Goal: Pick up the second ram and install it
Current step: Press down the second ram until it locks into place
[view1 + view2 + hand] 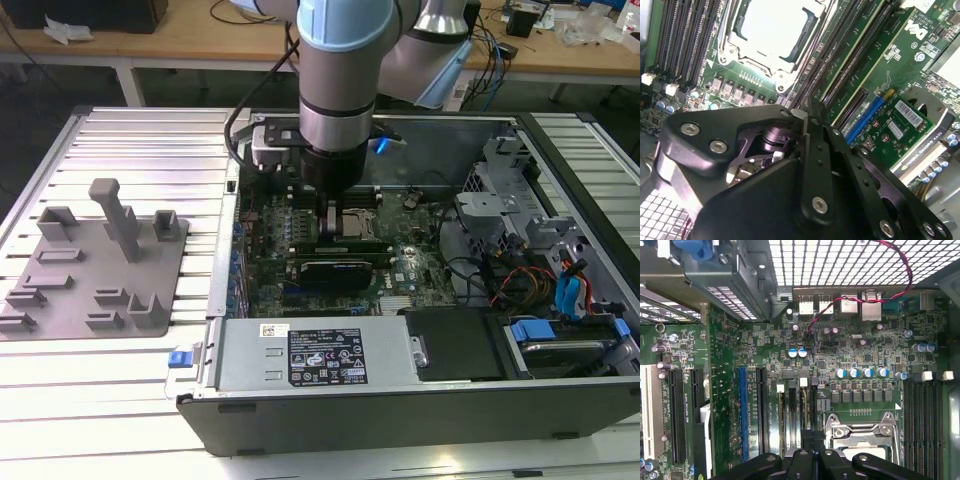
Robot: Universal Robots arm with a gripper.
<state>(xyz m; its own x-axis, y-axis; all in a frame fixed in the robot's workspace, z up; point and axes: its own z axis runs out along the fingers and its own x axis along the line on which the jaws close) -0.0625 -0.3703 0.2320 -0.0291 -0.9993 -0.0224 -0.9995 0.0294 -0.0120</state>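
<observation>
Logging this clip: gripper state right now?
Gripper: down inside the computer case over the motherboard; open or shut cannot be told.

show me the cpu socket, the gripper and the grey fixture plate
cpu socket (771, 31): second wrist view, on the pale centre inside the metal frame.
gripper (807, 114): second wrist view, at the tips where the black fingers meet.
grey fixture plate (70, 278): exterior view, on a flat bare part of the plate.
</observation>
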